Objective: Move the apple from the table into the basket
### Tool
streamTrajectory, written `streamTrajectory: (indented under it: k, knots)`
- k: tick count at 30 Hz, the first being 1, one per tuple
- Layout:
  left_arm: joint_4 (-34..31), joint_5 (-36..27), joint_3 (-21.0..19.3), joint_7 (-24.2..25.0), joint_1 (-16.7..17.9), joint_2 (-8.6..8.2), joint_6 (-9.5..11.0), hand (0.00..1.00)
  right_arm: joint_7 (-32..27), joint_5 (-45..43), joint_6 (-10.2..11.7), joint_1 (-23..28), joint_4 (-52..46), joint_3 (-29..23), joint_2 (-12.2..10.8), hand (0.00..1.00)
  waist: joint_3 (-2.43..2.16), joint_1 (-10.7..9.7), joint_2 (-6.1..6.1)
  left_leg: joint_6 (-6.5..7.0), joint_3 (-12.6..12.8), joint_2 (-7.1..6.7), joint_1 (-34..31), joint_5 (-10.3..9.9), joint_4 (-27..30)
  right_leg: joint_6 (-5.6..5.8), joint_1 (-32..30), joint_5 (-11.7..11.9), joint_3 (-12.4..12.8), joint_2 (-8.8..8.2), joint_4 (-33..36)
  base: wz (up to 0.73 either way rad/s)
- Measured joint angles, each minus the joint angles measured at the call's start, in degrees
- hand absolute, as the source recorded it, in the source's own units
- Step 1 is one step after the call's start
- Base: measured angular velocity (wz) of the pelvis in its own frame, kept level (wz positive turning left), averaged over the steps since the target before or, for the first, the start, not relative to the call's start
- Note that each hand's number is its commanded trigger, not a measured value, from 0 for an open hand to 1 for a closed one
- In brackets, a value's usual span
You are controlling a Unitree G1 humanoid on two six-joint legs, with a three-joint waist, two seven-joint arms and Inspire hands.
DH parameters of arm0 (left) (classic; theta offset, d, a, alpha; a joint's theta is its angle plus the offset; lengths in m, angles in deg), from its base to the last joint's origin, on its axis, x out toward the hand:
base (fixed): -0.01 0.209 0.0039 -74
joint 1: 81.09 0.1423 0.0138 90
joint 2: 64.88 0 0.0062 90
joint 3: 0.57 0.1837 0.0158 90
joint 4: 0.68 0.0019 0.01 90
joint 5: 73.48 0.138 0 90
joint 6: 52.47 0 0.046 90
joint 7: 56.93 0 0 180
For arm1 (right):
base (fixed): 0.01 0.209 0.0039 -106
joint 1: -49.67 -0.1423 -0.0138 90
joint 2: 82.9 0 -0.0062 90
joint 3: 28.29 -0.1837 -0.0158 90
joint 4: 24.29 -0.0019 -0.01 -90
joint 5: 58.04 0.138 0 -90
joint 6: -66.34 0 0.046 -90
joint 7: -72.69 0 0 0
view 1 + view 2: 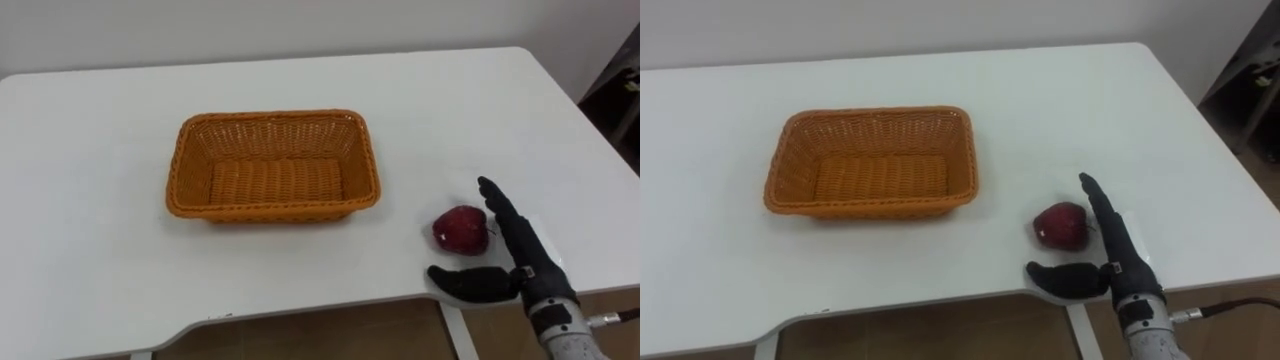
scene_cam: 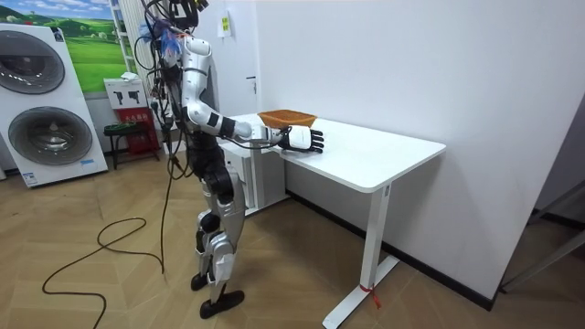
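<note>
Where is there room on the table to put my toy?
Plenty left of the basket, behind it and in front of it on the table. It's crowded at the front right, where the right hand sits beside the apple.

Your apple [image 1: 461, 229] is dark red and round. It sits on the white table [image 1: 100, 150] close to the near edge, on the right side. Your basket [image 1: 272, 118] is orange wicker and rectangular, standing with its open side up. It is left of the apple, a little farther back and well apart from it.
</note>
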Motion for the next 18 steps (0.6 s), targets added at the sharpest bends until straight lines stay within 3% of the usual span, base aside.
streamTrajectory:
  k: [2,18]
  knots:
    - [0.0,0.0,0.0,-0.1,0.0,0.00,0.0,0.00,-0.1,0.0,0.4,0.0,0.2,0.0,0.0,1.00,-0.05,0.0,-0.01,0.00,0.2,0.01,0.0,0.0,0.0,0.00,0.0,0.0,0.1,0.01,0.0,-0.02]
    - [-0.1,0.1,0.0,-0.1,1.0,0.00,-0.1,0.00,-2.2,-0.5,1.1,-3.2,5.1,-2.2,-0.1,1.00,-0.23,0.3,0.05,0.00,0.1,0.16,0.2,0.0,0.1,-0.04,0.4,0.0,-0.4,0.09,0.0,0.01]
